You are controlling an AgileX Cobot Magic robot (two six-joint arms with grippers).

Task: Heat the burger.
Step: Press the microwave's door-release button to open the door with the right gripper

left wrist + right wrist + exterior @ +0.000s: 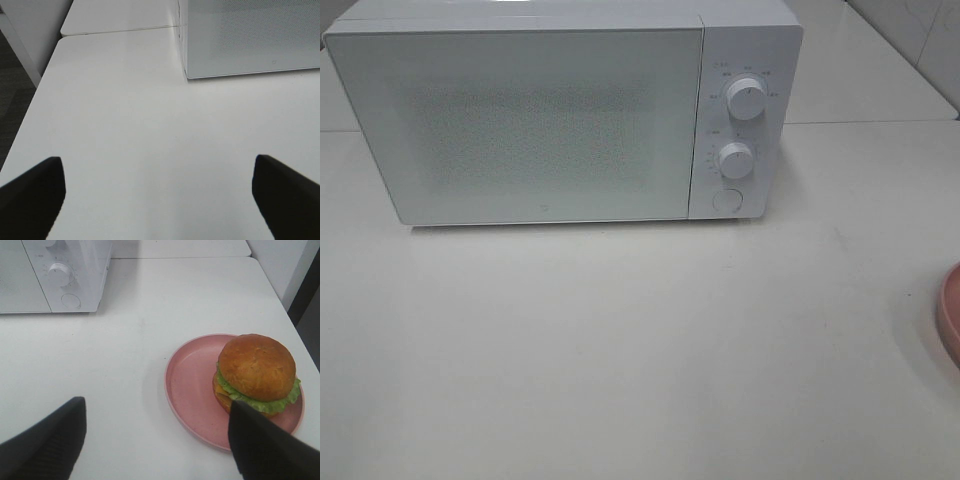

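**Found burger [256,372] on pink plate [192,385], right of shut microwave [540,120]**

Saw a white tabletop [620,350] filling the scene from near edge to far. Found the microwave standing at its far side, white, closed, front facing the near edge. Caught only a sliver of the plate's rim at the right border of the high view, nearer than the microwave and well apart from it. Made out the burger upright on that plate, set off-centre toward one side of the rim, with a golden-brown domed bun on top and green lettuce spilling out below it.

Saw the left end effector [157,195] released, dark fingers spread wide over bare tabletop, gripping nothing, near the microwave's left front corner. Saw the right end effector [157,440] likewise released and empty, one finger showing in front of the plate's edge just beside the burger; could not tell whether it touched the plate.

Noted an upper knob [747,97], a lower knob [735,157] and a round button [727,199] stacked down the microwave's right end.
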